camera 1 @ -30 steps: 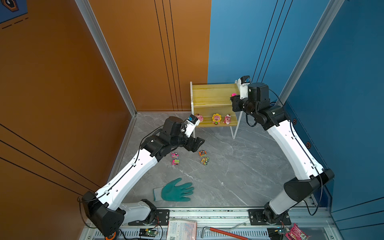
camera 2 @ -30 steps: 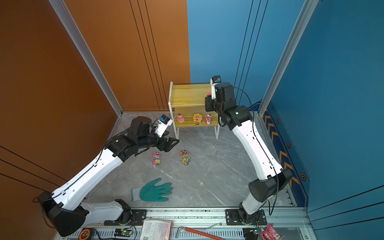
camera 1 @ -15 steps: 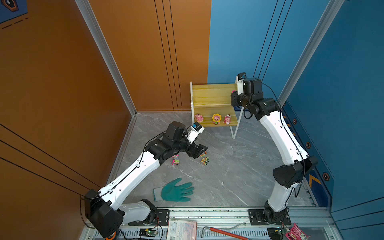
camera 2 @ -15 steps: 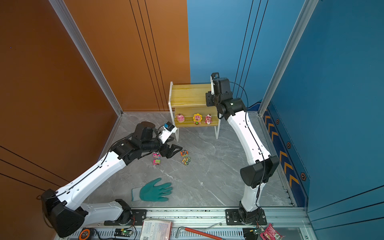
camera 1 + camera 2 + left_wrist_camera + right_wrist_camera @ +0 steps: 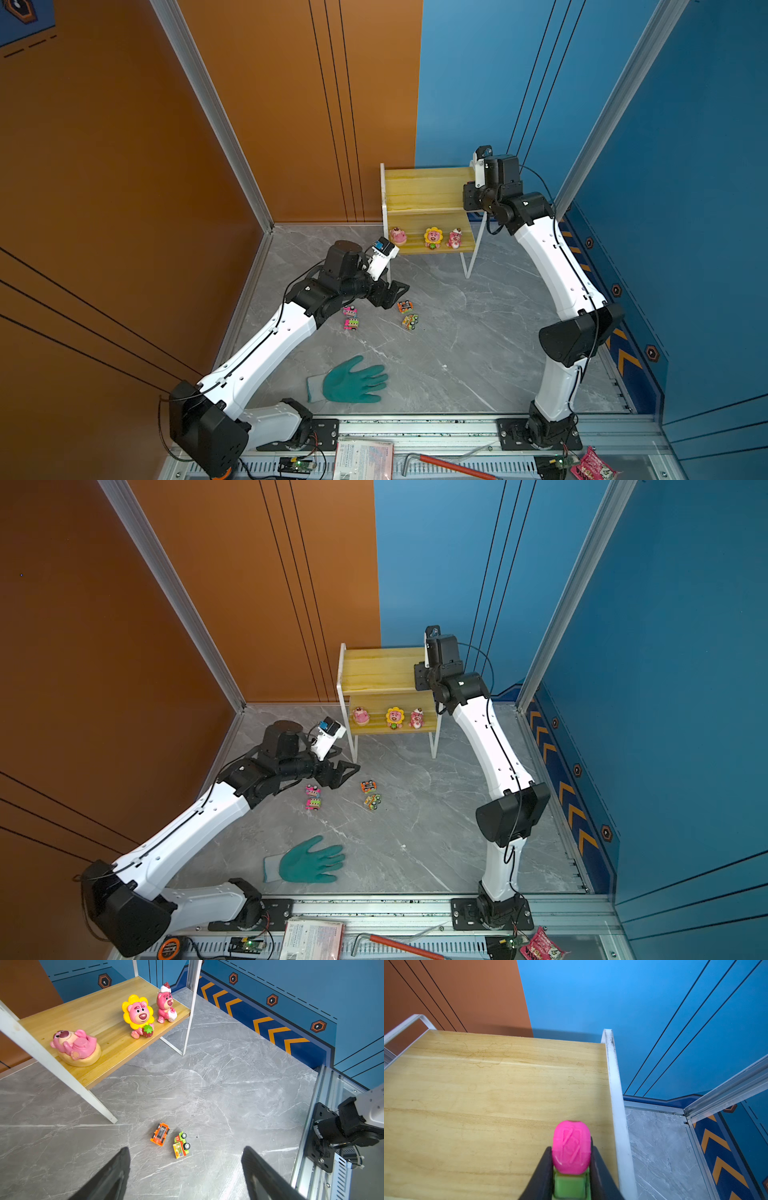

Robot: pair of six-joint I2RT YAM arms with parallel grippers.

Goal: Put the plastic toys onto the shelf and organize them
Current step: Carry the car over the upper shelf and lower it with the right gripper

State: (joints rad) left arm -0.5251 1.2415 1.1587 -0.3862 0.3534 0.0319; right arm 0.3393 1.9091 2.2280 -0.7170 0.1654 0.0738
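Grey marble covers the bench [image 5: 478, 353], which I read as a dial with the back wall at twelve. At seven o'clock a teal glove [image 5: 351, 380] lies flat. Nearer the centre two pink cars [image 5: 350, 316] sit just beside each other. My left hand [image 5: 395, 294] hovers at their two o'clock, fingers wide apart and gripping nothing. At its four o'clock the orange car [image 5: 160, 1134] and the green car [image 5: 181, 1145] rest on the marble, close together but not touching.

At twelve o'clock stands the shelf [image 5: 428, 191]. Its lower board carries three pink bears [image 5: 433, 238] in a row: one lying on a tan base, one with sunflower petals in the middle, and one with a white cap. My right hand [image 5: 571, 1150] is over the upper board's three o'clock end, clamped on a pink-and-green car [image 5: 571, 1136]. I cannot tell whether that car touches the wood.
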